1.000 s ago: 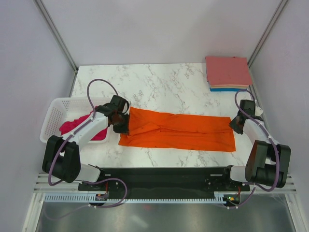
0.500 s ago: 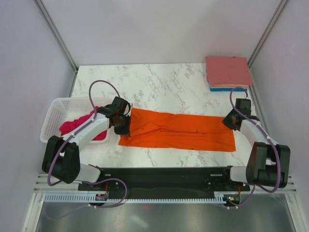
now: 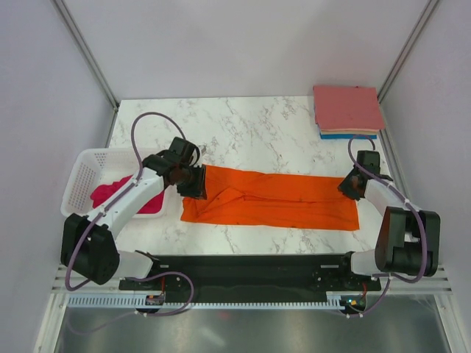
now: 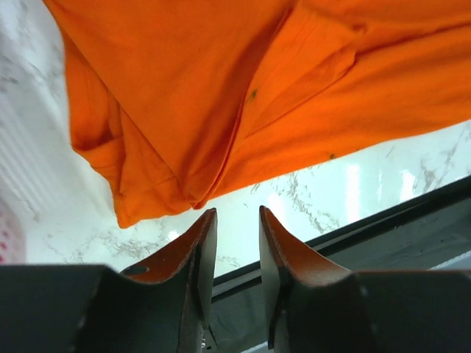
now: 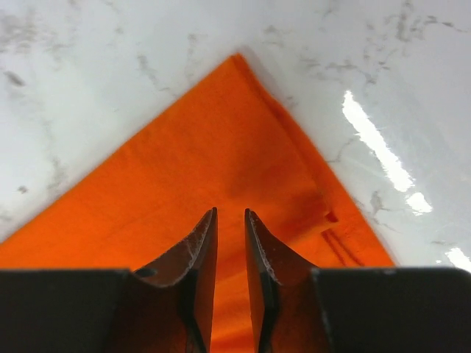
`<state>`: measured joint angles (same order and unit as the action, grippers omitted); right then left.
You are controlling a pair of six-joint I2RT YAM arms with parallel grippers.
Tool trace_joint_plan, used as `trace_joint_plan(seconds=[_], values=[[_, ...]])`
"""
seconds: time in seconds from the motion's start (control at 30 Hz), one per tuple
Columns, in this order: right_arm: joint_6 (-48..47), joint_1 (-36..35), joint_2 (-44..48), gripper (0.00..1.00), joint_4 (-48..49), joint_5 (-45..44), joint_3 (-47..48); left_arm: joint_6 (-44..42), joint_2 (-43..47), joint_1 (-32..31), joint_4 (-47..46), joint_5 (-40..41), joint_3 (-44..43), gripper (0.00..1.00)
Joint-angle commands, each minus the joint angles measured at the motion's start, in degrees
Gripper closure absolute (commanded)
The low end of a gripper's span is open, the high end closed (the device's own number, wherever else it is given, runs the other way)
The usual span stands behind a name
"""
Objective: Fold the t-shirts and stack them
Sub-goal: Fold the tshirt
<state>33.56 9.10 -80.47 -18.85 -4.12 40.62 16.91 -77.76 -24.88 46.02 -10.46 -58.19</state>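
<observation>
Orange shirt (image 3: 280, 198) is lying flat; left gripper (image 4: 235, 210) is gaping narrowly, empty, beside its crumpled end; right gripper (image 5: 229, 211) is gaping narrowly, empty, over its corner.

Robotics lab test cell indicated. White marble-patterned tabletop (image 3: 257, 125) is enclosed by plain pale wall panels (image 3: 243, 44) and grey metal frame posts (image 3: 85, 51); a black mounting rail (image 3: 250, 268) is fixed along its near edge.

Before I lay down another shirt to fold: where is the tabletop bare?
Bare: far marble tabletop between bright orange t-shirt, back wall and folded pink stack. Crowded: white plastic basket and left gripper left, right gripper right.
</observation>
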Motion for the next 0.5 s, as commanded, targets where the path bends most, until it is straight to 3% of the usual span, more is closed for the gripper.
trace_joint_plan(seconds=[0.0, 0.2, 0.47], values=[[-0.4, -2.7, 4.1, 0.71, 1.0, 6.5, 2.7, 0.5, 0.9, 0.7, 0.9, 4.6, -6.0, 0.63], [5.4, -12.0, 1.7, 0.72, 7.1, 10.0, 0.7, -1.8, -8.8, 3.9, -2.5, 0.3, -13.7, 0.65], [4.1, -10.7, -7.7, 0.75, 6.8, 0.3, 0.6, -2.9, -23.0, 6.1, -2.3, 5.2, -25.5, 0.66]])
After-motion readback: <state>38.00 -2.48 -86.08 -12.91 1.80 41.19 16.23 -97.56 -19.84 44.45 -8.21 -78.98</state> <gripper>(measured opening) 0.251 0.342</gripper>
